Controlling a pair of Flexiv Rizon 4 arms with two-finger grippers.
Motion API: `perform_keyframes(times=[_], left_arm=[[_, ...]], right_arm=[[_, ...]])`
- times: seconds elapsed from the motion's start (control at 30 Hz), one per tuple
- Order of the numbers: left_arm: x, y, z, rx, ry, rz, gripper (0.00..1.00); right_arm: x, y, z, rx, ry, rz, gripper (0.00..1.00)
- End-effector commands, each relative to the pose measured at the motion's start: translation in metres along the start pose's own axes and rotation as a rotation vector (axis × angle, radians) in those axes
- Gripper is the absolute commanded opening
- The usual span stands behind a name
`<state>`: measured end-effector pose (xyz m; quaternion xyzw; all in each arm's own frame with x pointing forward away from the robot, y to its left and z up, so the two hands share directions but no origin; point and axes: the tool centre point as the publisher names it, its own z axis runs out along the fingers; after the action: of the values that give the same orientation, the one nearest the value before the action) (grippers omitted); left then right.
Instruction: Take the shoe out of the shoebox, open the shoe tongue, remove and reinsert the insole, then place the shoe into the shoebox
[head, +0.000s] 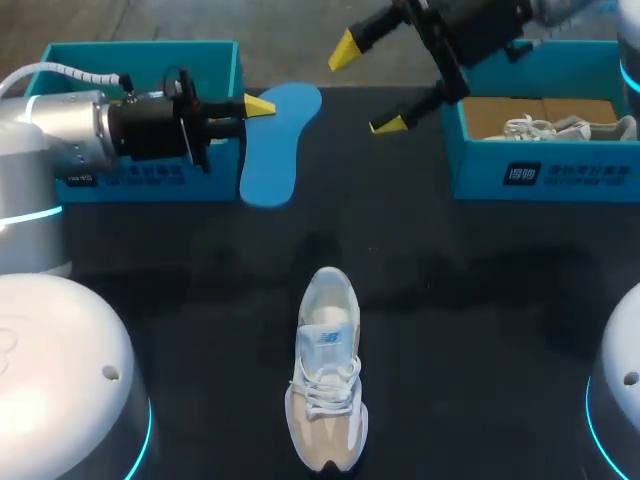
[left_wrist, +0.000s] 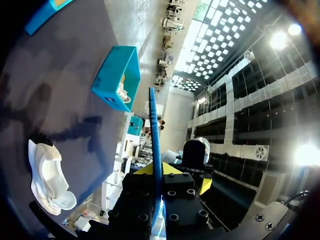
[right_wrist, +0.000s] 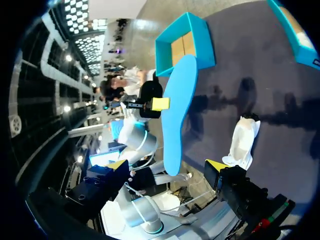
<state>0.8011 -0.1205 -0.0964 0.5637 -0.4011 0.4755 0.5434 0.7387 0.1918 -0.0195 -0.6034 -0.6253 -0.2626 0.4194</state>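
Front and centre on the dark table, the pale shoe stands upright on its sole, toe toward your robot's base and heel away, laces done up.

Beyond the shoe to your right sits a teal shoebox, with a second white shoe lying on its cardboard floor. Beyond the shoe to your left is a matching teal box. Your left arm crosses in front of it and hides most of its inside.

Beyond the shoe and slightly left of it, the blue insole is clear of the table. Your left gripper has it pinched near one end, a yellow tip pressed to each face. The left wrist view sees the insole edge-on, running straight out between the fingers.

Beyond the shoe and slightly right of it, your right gripper hovers above the table with its fingers spread wide and gripping nothing. It is near the insole but apart from it, and in the right wrist view the insole lies ahead of those fingers.
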Motion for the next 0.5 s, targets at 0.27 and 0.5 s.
perform_keyframes(times=[0.27,0.5], left_arm=[[0.001,0.001,0.0,0.002,-0.003,0.0,0.0],[0.001,0.001,0.0,0.002,-0.003,0.0,0.0]], right_arm=[[0.043,0.004,-0.005,0.003,-0.368,0.054,1.0],[0.067,0.01,-0.014,0.001,-0.516,0.113,1.0]])
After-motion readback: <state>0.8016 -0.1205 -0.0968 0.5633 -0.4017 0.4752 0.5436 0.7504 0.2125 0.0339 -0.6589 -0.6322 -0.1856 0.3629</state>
